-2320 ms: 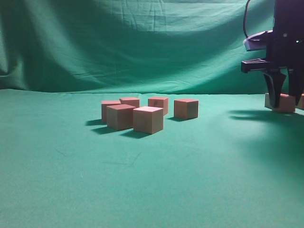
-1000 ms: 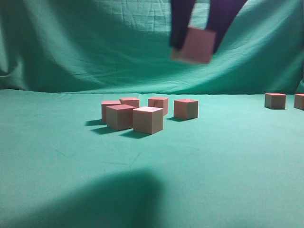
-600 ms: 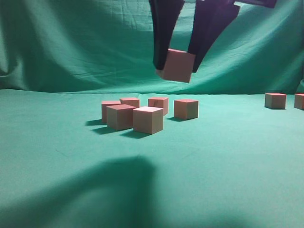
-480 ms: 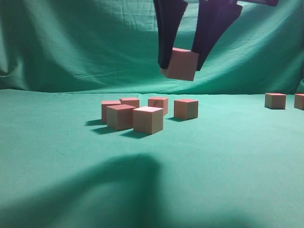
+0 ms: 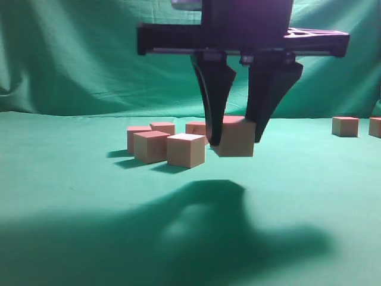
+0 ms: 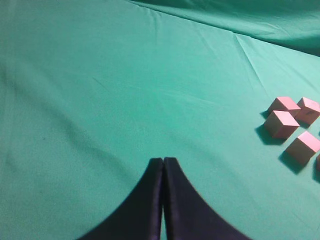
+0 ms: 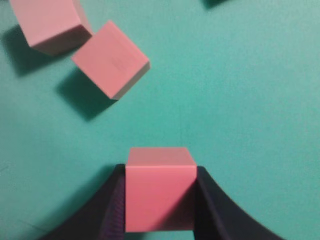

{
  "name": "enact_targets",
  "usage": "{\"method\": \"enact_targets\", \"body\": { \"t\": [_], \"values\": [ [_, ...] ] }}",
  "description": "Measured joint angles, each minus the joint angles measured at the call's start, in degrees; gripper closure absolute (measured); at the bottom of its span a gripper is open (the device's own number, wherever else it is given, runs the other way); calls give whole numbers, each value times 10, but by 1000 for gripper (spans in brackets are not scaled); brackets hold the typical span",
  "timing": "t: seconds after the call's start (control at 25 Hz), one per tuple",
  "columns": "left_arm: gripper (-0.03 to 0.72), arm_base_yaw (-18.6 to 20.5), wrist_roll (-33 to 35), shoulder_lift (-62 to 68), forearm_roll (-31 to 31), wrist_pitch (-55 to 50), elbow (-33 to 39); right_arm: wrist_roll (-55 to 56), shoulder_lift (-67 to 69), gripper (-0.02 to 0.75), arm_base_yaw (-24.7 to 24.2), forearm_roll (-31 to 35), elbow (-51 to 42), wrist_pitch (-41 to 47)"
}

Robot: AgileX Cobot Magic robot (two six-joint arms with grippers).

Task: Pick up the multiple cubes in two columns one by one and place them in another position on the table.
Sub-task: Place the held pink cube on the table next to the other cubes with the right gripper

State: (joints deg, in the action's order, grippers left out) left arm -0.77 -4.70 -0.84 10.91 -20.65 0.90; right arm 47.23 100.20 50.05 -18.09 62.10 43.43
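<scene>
Jaws of the right black two-fingered gripper [image 5: 237, 142] clamped on a small tan-pink wooden cube with a reddish-pink top [image 5: 233, 136], one dark finger [image 5: 213, 95] on each side face. Same grip seen from the right wrist: gripper [image 7: 159, 200], cube [image 7: 159, 187] wedged squarely between the fingers. Held cube low, close above the broad flat table under smooth green cloth [image 5: 89, 196]; contact with the cloth not clear from these views. Heavy shadow on the cloth in front of and below the gripper.

Just left of the held cube, a loose cluster of identical small wooden cubes on the table: nearest one pale-faced [image 5: 186, 149], another beside it [image 5: 150, 146], more behind [image 5: 137, 134] [image 5: 162, 127], and one partly hidden behind the left finger [image 5: 196, 127]. From the right wrist, two of these ahead of the grip: one turned at an angle [image 7: 111, 59], one cut off by the top-left corner [image 7: 50, 22].

Far right, well apart from the cluster, two more cubes near the table's back edge: one whole [image 5: 345, 126], one cut by the frame edge [image 5: 375, 127].

Jaws of the left black gripper [image 6: 163, 162] pressed together on nothing, fingertips touching, above bare cloth [image 6: 100, 100]; five cubes visible at the right edge, nearest [image 6: 303, 147].

Behind everything, draped wrinkled green cloth backdrop [image 5: 89, 53].
</scene>
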Motion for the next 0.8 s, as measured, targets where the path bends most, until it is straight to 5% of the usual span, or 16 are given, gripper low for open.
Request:
{"method": "enact_targets", "body": {
  "t": [0.8],
  "values": [
    [688, 0, 0, 0, 0, 0, 0, -45, 88, 475, 0, 4, 93, 82]
  ]
}}
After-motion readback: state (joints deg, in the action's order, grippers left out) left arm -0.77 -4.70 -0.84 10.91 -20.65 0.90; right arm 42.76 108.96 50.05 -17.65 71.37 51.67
